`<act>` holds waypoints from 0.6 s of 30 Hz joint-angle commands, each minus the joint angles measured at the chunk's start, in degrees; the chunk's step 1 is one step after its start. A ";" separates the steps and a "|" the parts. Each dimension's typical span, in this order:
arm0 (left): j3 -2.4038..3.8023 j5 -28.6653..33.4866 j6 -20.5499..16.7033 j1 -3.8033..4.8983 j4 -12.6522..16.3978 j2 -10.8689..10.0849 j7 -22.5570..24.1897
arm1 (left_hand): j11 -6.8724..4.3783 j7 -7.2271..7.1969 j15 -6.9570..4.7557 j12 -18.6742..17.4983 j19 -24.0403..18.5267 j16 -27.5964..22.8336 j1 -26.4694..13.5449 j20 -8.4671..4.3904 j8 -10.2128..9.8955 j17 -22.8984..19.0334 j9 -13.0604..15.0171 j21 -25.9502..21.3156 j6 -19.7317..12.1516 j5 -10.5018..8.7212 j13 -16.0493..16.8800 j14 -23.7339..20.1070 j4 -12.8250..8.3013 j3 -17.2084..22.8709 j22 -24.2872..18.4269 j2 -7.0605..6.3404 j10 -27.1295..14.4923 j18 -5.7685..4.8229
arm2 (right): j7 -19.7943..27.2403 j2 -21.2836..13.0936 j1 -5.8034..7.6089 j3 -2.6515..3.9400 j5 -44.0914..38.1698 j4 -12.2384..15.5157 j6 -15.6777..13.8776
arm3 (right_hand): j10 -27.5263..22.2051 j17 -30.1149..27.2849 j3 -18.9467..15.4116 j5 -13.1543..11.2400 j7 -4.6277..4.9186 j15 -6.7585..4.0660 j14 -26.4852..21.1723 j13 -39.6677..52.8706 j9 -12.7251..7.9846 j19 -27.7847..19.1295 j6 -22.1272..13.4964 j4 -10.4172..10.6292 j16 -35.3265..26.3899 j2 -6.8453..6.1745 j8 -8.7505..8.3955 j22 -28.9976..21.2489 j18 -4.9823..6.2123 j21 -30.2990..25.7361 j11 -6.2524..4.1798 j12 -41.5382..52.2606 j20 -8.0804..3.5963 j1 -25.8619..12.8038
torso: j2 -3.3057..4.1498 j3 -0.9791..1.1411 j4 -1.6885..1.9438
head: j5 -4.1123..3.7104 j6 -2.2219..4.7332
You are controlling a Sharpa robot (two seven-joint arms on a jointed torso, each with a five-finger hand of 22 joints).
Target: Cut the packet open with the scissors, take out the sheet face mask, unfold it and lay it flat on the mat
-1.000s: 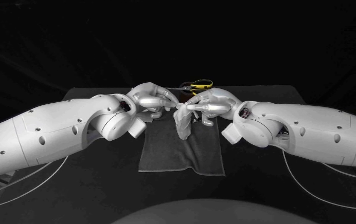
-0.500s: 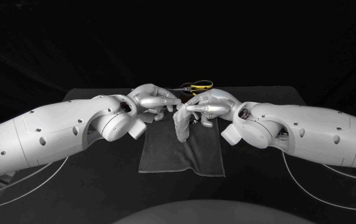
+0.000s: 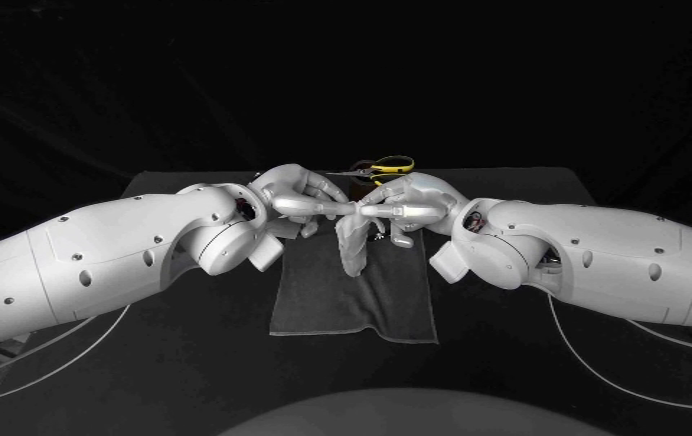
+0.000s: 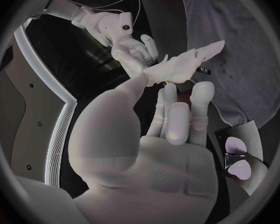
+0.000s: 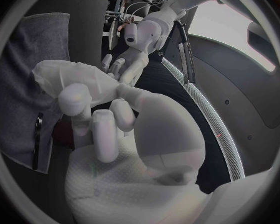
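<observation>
The mask (image 3: pixel 352 241) is out, hanging folded below the left hand (image 3: pixel 296 196) and right hand (image 3: pixel 408 204) pinching it; unfolding onto the mat (image 3: pixel 332 306) remains.

black table (image 3: pixel 180 341): 1 dark grey rectangular cloth mat (image 3: pixel 353 301) flat at centre, yellow-handled scissors (image 3: pixel 384 166) lying farther back.

Head view dim: black backdrop, black table (image 3: pixel 188 356) barely distinct from it. Overhead light falls on left arm (image 3: pixel 116 256) and right arm (image 3: pixel 591 251), the brightest surfaces, soft sheen. Wrist views: fisheye, mat (image 4: pixel 239 45) edges bow near rim.
</observation>
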 commanded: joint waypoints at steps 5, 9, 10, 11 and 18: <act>0.03 -2.11 2.64 0.01 0.10 0.15 1.87 | -2.15 -2.52 -1.73 0.23 -0.22 -0.15 4.13 -1.28 0.83 -0.02 -1.78 -0.30 5.05 -0.26 -0.69 -0.38 -0.44 2.46 0.10 3.29 0.23 0.56 | 0.43 0.13 0.01 0.06 -0.51 -0.01 0.09 | 1.37 9.84 0.26 0.15 -0.02 -0.35 4.40 0.05 3.00 0.26 0.30 0.08 0.35 0.37 3.00 2.01 0.34 0.28 -1.01 0.18 -0.12 0.03 | 0.02 0.00 0.01 | -0.06 -0.03; 0.03 -0.88 2.36 0.01 0.00 0.17 3.22 | -2.88 -2.86 -2.45 -0.11 0.31 0.09 6.62 -2.06 1.98 0.68 -2.35 0.62 10.16 -0.28 -1.33 -0.04 -0.87 6.85 0.87 8.08 1.17 0.38 | 0.36 0.16 0.01 0.06 -0.65 -0.07 0.14 | 1.37 9.84 0.26 0.15 -0.02 -0.35 4.40 0.05 3.00 0.26 0.30 0.08 0.35 0.37 3.00 2.01 0.34 0.28 -1.01 0.18 -0.12 0.03 | -0.02 0.00 0.03 | -0.05 -0.12; 0.04 -0.58 2.21 0.01 -0.03 0.18 3.62 | -2.89 -2.82 -2.47 -0.20 0.52 0.22 6.55 -2.20 1.97 1.04 -2.47 1.00 10.34 -0.29 -1.53 0.16 -1.03 7.76 1.19 8.27 1.53 0.30 | 0.31 0.16 0.01 0.06 -0.70 -0.10 0.16 | 1.37 9.84 0.26 0.15 -0.02 -0.35 4.40 0.05 3.00 0.26 0.30 0.08 0.35 0.37 3.00 2.01 0.34 0.28 -1.01 0.18 -0.12 0.03 | -0.01 0.00 0.02 | -0.06 -0.08; 0.04 -0.28 2.01 0.01 -0.06 0.19 4.02 | -2.91 -2.88 -2.49 -0.18 0.66 0.28 6.42 -2.25 1.97 1.21 -2.52 1.26 10.40 -0.29 -1.59 0.26 -1.05 8.30 1.41 8.39 1.72 0.24 | 0.25 0.16 0.01 0.06 -0.74 -0.14 0.17 | 1.37 9.84 0.26 0.15 -0.02 -0.35 4.40 0.05 3.00 0.26 0.30 0.08 0.35 0.37 3.00 2.01 0.34 0.28 -1.01 0.18 -0.12 0.03 | -0.02 -0.01 0.02 | -0.08 -0.05; 0.03 0.90 0.37 0.01 -0.19 0.21 5.68 | -3.13 -3.24 -2.70 0.50 1.33 0.77 5.59 -2.49 2.10 2.41 -2.56 2.59 10.83 -0.28 -1.43 0.94 -1.48 11.72 2.52 8.36 1.95 0.03 | -0.04 0.04 0.01 0.06 -0.96 -0.30 0.37 | 1.33 9.69 0.41 0.15 0.00 -0.36 4.36 -0.03 3.11 0.22 0.19 -0.03 0.22 0.30 3.09 1.96 0.37 0.09 -1.00 0.04 -0.13 -0.12 | -0.02 0.01 0.03 | -0.05 -0.02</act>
